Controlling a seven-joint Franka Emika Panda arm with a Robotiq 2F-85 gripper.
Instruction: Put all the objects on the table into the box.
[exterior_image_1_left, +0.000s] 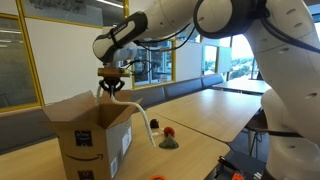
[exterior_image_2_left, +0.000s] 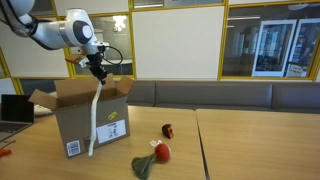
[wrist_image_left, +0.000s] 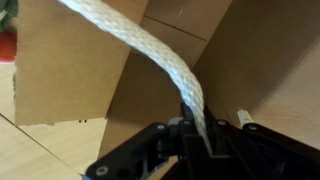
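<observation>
Tool (exterior_image_2_left: 97, 73) clamps the white rope's (exterior_image_2_left: 93, 118) top end over the box (exterior_image_2_left: 72, 128); rope hangs down, outside the box wall

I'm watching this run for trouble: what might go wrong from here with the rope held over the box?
1. The gripper is shut on the white rope, yet most of it hangs down outside the cardboard box. If released now, it would likely slide onto the table.
2. Lifting or swinging the rope's loose tail might knock the red item lying near the box.
</observation>
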